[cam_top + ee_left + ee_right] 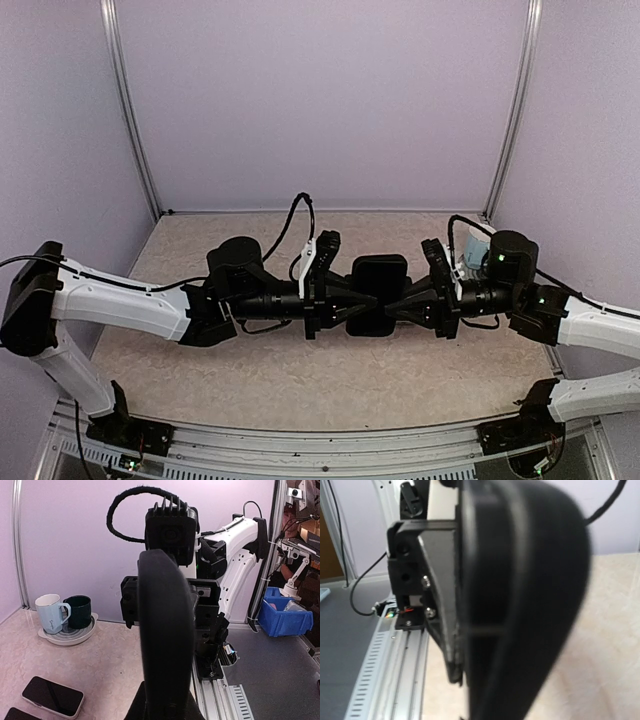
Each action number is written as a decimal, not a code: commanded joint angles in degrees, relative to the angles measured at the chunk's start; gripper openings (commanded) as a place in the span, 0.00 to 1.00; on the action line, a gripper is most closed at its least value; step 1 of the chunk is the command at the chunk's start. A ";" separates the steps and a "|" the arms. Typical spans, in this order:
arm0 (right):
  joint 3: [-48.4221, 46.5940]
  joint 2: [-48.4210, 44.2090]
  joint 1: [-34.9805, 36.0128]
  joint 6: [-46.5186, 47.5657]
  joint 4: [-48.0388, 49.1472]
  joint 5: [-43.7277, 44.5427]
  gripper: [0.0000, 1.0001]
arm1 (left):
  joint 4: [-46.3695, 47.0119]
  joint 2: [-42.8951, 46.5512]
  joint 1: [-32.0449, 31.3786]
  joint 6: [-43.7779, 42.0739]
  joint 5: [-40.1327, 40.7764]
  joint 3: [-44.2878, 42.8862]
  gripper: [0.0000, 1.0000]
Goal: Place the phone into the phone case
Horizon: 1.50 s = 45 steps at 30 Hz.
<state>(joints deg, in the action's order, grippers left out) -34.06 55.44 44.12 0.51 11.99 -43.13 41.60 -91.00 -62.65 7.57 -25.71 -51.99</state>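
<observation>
Top external view is taken up mostly by the beige table (300, 385), above which the left arm (120, 300) and the right arm (590, 325) are stretched toward each other until they meet at the middle. Between them a black phone case (380, 272) is held up off the tabletop. It is clamped at its left edge by the left gripper (354, 302), whose fingers are pressed together on it. In the left wrist view the case is seen edge-on, rising upright from between those fingers. The right gripper (399, 298) is set against the case's right edge. Its jaws are closed on the case, though the right wrist view is filled by the blurred black edge. Whether anything sits inside the case cannot be told. On the table a plate (65, 637) is seen carrying a white mug (50, 612) and a dark green mug (78, 611), standing side by side. Nearer the left wrist camera, the phone (52, 696) is laid flat, screen up, well apart from the raised case.
</observation>
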 commanded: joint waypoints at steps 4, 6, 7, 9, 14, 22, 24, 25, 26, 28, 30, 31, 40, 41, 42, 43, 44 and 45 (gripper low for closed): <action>-0.61 1.17 0.16 -0.03 0.26 1.07 0.00 | 2.10 1.70 -0.03 2.53 2.42 0.29 0.01; -1.25 1.83 0.18 -0.36 -1.58 2.76 0.00 | 0.11 1.83 0.34 2.81 4.47 0.54 0.23; -1.60 2.21 0.18 -2.32 -2.36 3.62 0.00 | -0.87 1.87 0.88 3.12 5.57 0.78 0.44; -1.99 2.97 0.18 -5.27 -3.42 5.51 0.00 | -3.65 2.38 1.68 3.68 8.95 1.47 0.74; -2.89 6.61 0.16 -14.67 -7.18 10.12 0.00 | -12.22 5.54 4.15 3.25 20.04 3.80 0.98; -1.88 13.61 -0.06 -31.22 -12.47 10.40 0.00 | -24.47 6.84 6.76 3.53 38.07 2.20 0.99; -1.27 14.50 -0.07 -33.97 -12.18 9.51 0.00 | -27.03 5.27 6.99 4.27 39.04 0.22 0.99; -1.05 14.83 -0.08 -34.92 -12.17 9.21 0.00 | -28.42 4.25 7.00 4.55 39.29 -0.97 0.99; -0.87 15.13 -0.15 -36.09 -12.10 9.32 0.00 | -29.68 3.06 7.02 4.99 39.33 -1.95 0.99; -0.36 16.10 -0.36 -37.87 -11.41 9.17 0.00 | -31.53 1.54 6.95 5.68 39.19 -3.46 0.99; 0.37 17.58 -0.61 -39.47 -10.22 8.44 0.00 | -32.61 0.36 7.00 6.44 38.99 -3.97 0.99; 0.78 18.32 -0.78 -40.47 -9.82 8.03 0.00 | -33.00 0.14 6.94 6.75 39.00 -4.00 0.99; 4.83 24.14 -2.38 -45.26 -6.60 6.25 0.00 | -34.22 1.82 7.08 7.59 40.61 -1.92 0.99; 4.68 24.72 -2.57 -44.77 -7.60 6.83 0.00 | -34.44 1.80 7.10 7.55 40.96 -2.02 0.99; 4.40 25.24 -2.78 -44.27 -8.85 7.52 0.00 | -34.55 1.79 7.17 7.56 41.12 -2.06 0.99; 4.10 25.66 -3.03 -43.71 -10.04 8.13 0.00 | -34.50 1.79 7.21 7.47 41.24 -2.13 0.99; 3.64 26.02 -3.16 -42.84 -11.34 9.03 0.00 | -34.56 1.72 7.32 7.39 41.27 -2.19 0.99; 2.98 26.19 -3.20 -42.04 -13.90 10.72 0.00 | -34.57 1.62 7.29 7.37 41.23 -2.28 0.99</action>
<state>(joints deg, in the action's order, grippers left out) -29.45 80.09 41.56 -43.88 2.00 -36.21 7.64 -90.30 -55.79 14.59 13.85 -54.57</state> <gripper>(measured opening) 0.068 0.989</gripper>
